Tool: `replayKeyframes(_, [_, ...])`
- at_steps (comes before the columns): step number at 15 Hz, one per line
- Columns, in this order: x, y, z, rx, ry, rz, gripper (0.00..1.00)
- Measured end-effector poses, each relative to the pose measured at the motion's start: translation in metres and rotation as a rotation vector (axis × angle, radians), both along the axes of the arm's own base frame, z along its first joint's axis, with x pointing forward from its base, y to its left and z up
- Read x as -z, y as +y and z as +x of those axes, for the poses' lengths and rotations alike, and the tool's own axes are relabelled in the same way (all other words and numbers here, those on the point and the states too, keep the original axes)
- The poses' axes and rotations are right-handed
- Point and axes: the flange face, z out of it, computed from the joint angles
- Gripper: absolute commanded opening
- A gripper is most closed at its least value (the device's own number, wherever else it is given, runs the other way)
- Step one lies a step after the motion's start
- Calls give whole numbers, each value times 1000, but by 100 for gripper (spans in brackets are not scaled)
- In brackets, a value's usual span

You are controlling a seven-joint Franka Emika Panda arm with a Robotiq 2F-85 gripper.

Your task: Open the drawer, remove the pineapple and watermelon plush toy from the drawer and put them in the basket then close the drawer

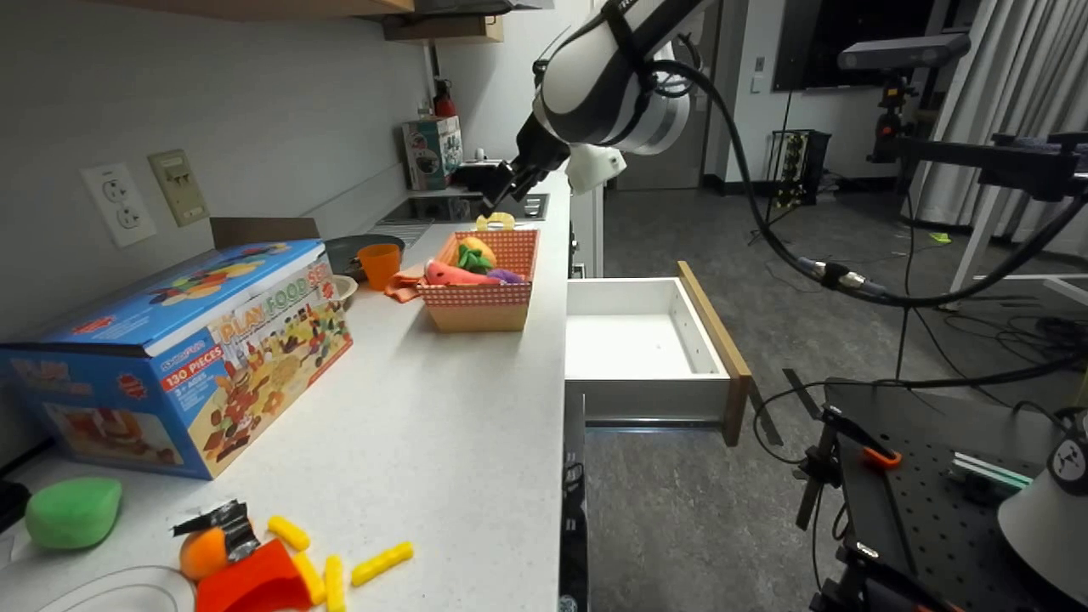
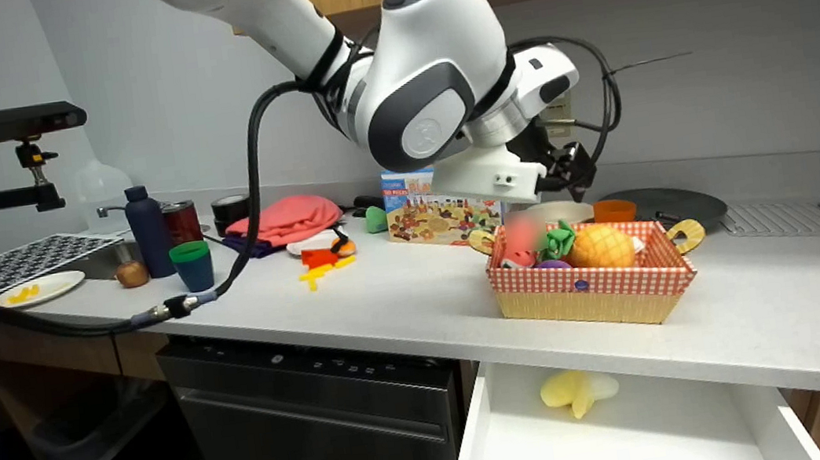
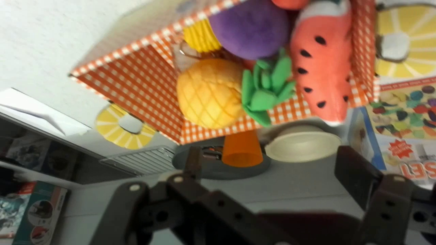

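Observation:
My gripper hangs above the counter over the basket, with its fingers wide apart and nothing between them. Red-and-white checked cloth lines the basket. Inside it, the yellow pineapple with green leaves lies beside the pink watermelon plush toy, which has black seeds and leans over the far rim. Both toys rest apart from the fingers. Below the counter the drawer is pulled out, white within and wood-coloured on its front. A yellow banana toy lies at its back.
A purple toy shares the basket. Behind stand an orange cup, a pale bowl and a dark pan. The blue play food box is along the wall; yellow pieces lie near the counter end.

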Motion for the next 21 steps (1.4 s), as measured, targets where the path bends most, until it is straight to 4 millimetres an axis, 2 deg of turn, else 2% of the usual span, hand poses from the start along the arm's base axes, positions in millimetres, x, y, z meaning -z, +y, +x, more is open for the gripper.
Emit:
replayKeyframes(3, [19,-38,-22,46,155,-93,100])
replayKeyframes(5, [24,-55,-31,77,268,-155,100])
replayKeyframes(7, [27,-56,-38,96,395,-195,100])
replayKeyframes(11, [30,-33,-52,98,653,-212,100])
replayKeyframes(12, [34,-38,-61,104,716,-212,100])
replayKeyframes(13, [45,-53,-75,122,777,-215,100])
replayKeyframes(16, [85,-123,-130,198,947,-216,100])
replayKeyframes(18, [114,-160,-160,217,1029,-189,100])
replayKeyframes(21, [149,-191,-187,204,1117,-159,100])
